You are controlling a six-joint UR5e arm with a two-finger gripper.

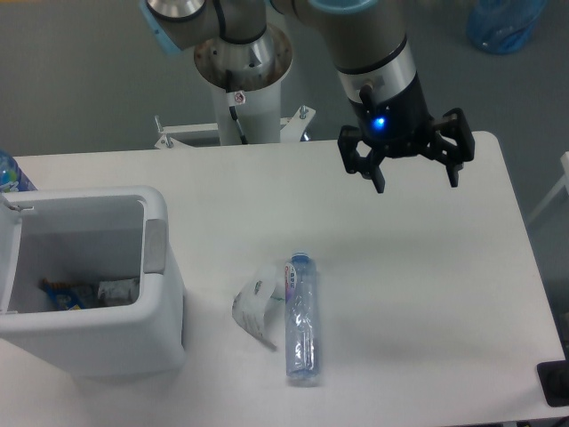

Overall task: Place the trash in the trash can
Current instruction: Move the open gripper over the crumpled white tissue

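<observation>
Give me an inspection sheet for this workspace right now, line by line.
Surface: white table, bare on the right half.
Job's things: crushed clear bottle lying flat at front centre; crumpled white wrapper against its left side; open trash can at left, some litter already inside.
Clutter: blue-labelled bottle at the far left edge.
Hand: hand open, empty, hovering above the table's far right.
Cables: a black one down the arm pedestal, behind the table.
Surroundings: grey floor, arm pedestal, blue bag at top right.
</observation>
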